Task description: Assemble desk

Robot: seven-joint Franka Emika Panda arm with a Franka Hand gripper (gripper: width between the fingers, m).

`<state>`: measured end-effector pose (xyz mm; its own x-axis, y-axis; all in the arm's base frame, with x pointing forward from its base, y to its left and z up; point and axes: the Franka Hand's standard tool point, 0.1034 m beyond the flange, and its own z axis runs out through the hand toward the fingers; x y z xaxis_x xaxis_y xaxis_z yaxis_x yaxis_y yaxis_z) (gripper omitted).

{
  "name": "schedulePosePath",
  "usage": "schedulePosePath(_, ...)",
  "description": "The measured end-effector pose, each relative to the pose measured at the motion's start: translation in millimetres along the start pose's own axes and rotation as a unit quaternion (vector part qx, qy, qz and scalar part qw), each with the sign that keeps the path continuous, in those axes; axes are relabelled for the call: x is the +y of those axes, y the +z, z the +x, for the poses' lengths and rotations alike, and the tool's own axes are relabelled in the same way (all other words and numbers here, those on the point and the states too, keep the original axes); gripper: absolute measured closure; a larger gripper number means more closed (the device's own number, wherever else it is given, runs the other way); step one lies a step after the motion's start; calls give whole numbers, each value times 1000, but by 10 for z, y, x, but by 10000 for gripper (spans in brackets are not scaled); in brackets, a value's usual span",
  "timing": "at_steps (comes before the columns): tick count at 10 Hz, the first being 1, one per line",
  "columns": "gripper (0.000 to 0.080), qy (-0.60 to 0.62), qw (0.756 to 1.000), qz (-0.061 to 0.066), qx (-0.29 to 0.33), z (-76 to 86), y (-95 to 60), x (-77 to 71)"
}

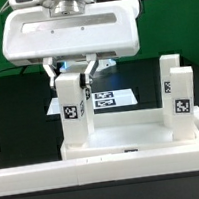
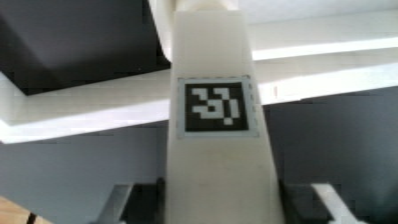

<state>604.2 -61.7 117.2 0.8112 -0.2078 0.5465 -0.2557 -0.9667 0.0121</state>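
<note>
The desk panel (image 1: 132, 136) lies flat and white near the table's front. One white square leg (image 1: 74, 113) with a black-and-white tag stands upright at the panel's corner on the exterior view's left. My gripper (image 1: 71, 79) comes down over it at a slant, shut on the leg's upper end, one finger on either side. In the wrist view the tagged leg (image 2: 217, 100) runs up from between the fingers (image 2: 324, 198) of my gripper (image 2: 217, 208), and the panel (image 2: 80, 118) lies beyond it. Whether its lower end sits in the socket is hidden. A second leg (image 1: 175, 93) stands upright at the corner on the exterior view's right.
The long low white border rail (image 1: 106, 169) runs along the front of the panel. The marker board (image 1: 115, 96) lies flat on the black table behind the panel. A green backdrop closes the back.
</note>
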Motion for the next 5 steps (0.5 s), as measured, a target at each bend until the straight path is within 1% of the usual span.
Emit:
schedulePosePath(2,510,-1,1000,-1,4,-5,-5,-6)
schedulePosePath(3,454,-1,1000,-1,4,-9,-3,-5)
schedulePosePath(4,318,-1,1000,-1,4,-10,-2,-5)
schedulePosePath(5,318,-1,1000,-1,4,-11,-1,-5)
